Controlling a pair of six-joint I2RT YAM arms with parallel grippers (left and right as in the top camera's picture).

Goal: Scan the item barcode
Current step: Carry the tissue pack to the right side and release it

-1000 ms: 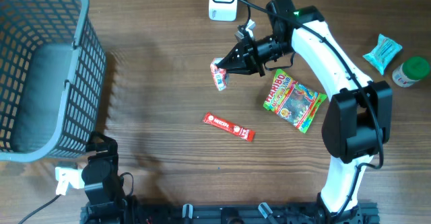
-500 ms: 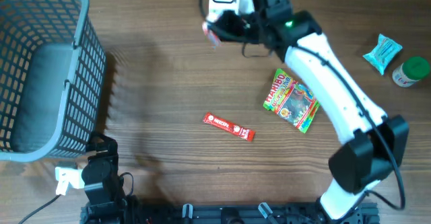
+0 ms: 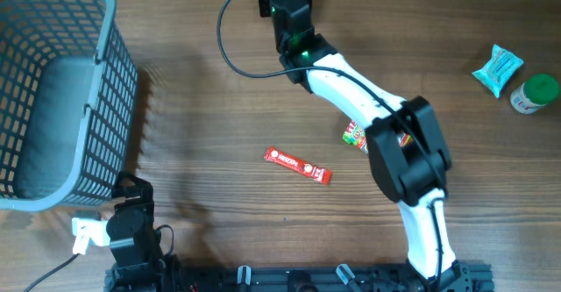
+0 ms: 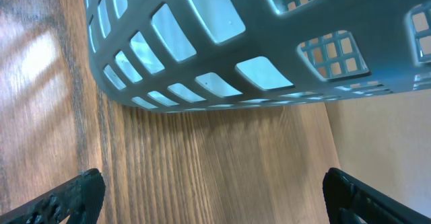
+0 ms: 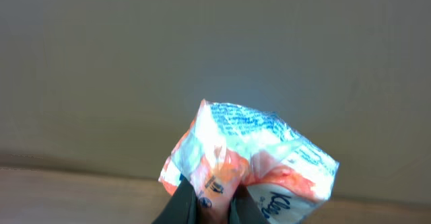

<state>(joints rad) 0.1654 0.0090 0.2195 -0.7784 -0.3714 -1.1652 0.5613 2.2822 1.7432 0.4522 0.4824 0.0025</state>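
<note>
The item is a crumpled red, white and blue tissue packet [image 5: 252, 160], held up before a plain grey wall in the right wrist view. My right gripper [image 5: 212, 198] is shut on its lower edge, with a dark finger on either side. No barcode is readable on the side that shows. In the overhead view my right arm [image 3: 351, 77] stretches to the table's far edge, where its gripper and the packet are hidden. My left gripper [image 4: 215, 200] is open and holds nothing, low over the wood beside the basket [image 4: 222, 42].
A red coffee stick [image 3: 298, 165] lies mid-table. A Haribo bag [image 3: 355, 135] is mostly covered by the right arm. A blue packet [image 3: 498, 68] and a green-lidded jar [image 3: 535, 92] sit at the right edge. The grey basket [image 3: 118, 81] fills the left, and a black cable [image 3: 230, 38] loops at the back.
My right arm has swung from mid-table to the far edge, carrying the packet, and now covers the white device there. The left arm has not moved.
</note>
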